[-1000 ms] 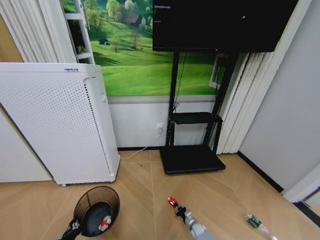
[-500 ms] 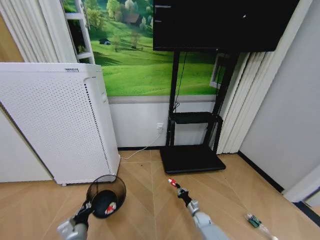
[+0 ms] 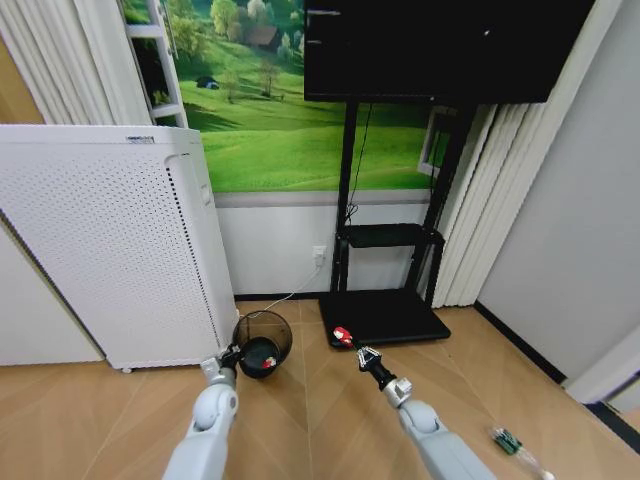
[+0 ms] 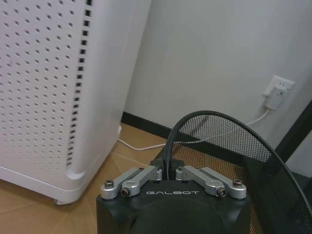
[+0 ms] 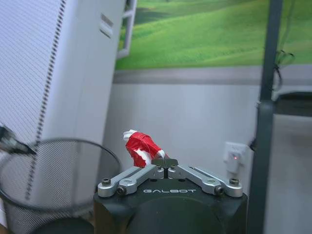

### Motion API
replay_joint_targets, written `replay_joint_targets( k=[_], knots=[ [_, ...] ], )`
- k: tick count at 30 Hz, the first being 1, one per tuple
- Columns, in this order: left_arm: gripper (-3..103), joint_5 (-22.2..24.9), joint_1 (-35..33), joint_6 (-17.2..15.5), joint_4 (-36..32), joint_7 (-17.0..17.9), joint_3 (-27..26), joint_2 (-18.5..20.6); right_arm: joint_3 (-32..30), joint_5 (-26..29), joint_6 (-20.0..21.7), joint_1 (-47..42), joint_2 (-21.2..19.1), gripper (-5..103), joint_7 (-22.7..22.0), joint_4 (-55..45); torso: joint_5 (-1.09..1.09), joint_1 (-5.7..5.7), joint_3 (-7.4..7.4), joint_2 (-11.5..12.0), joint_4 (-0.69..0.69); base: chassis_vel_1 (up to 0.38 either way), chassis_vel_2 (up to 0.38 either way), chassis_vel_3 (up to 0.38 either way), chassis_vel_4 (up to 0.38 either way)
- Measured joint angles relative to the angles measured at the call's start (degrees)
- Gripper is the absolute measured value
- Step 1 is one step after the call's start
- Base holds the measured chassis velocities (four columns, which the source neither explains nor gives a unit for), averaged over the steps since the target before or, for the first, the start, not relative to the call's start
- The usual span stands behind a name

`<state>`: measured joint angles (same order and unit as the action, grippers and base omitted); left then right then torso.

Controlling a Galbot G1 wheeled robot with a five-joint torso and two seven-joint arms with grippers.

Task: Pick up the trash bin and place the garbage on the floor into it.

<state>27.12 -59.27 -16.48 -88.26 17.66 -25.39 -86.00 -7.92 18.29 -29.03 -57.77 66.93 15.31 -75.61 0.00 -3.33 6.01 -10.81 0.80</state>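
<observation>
Wooden floor (image 3: 300,400) runs to a white wall under a meadow mural. From the head camera, the left pincer (image 3: 232,355) is clamped on the rim of the trash bin (image 3: 263,342), lifted and tilted, with a red-and-white scrap inside; to its right, near, the right pincer (image 3: 350,345) is closed on a red-and-white wrapper wad (image 3: 342,335). A bottle (image 3: 508,441) lies on the floor well right of the right pincer

Left wrist camera: the left pincer (image 4: 166,171) grips the mesh bin's (image 4: 229,151) rim, with a white appliance (image 4: 53,87) beside it

Right wrist camera: the right pincer (image 5: 165,165) pinches the wad (image 5: 140,146) at its tips, the bin (image 5: 51,175) just beside and below

bright, even light; edges slightly warped
</observation>
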Motion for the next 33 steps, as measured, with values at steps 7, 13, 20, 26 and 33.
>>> replay_joint_targets(
  k=[7,13,20,26,33],
  knots=[
    [6,-1.74,1.59,0.13,2.95,-0.17,1.33,-3.38,7.08,0.65,2.83,0.65,0.23,0,-1.39,-5.53,0.00,0.01,0.00,0.00,0.00,0.000,0.000,0.000,0.000],
    [6,-5.09,0.38,1.11,4.62,-0.79,1.92,-6.12,12.20,0.78,3.79,3.83,3.69,0,-2.65,-4.77,-0.02,0.01,0.00,0.00,0.00,0.000,0.000,0.000,0.000],
    [6,-5.68,-2.36,1.37,2.82,-0.78,2.31,-6.12,14.32,1.28,4.49,6.48,6.40,0,-3.17,-1.52,-0.01,0.01,0.00,0.00,0.00,0.000,0.000,0.000,0.000],
    [6,-4.89,-4.74,0.69,-0.24,-0.29,1.63,-6.31,14.18,-0.91,4.22,7.83,8.55,7,-3.83,2.10,-0.01,0.01,0.00,-0.01,0.00,0.000,0.000,0.000,0.000],
    [6,-4.05,-5.45,0.30,-1.50,0.19,1.15,-6.29,14.33,-2.16,3.14,10.43,9.62,35,-4.36,5.03,-0.01,0.01,0.00,-0.01,0.00,0.000,0.000,0.000,0.000]
  ],
)
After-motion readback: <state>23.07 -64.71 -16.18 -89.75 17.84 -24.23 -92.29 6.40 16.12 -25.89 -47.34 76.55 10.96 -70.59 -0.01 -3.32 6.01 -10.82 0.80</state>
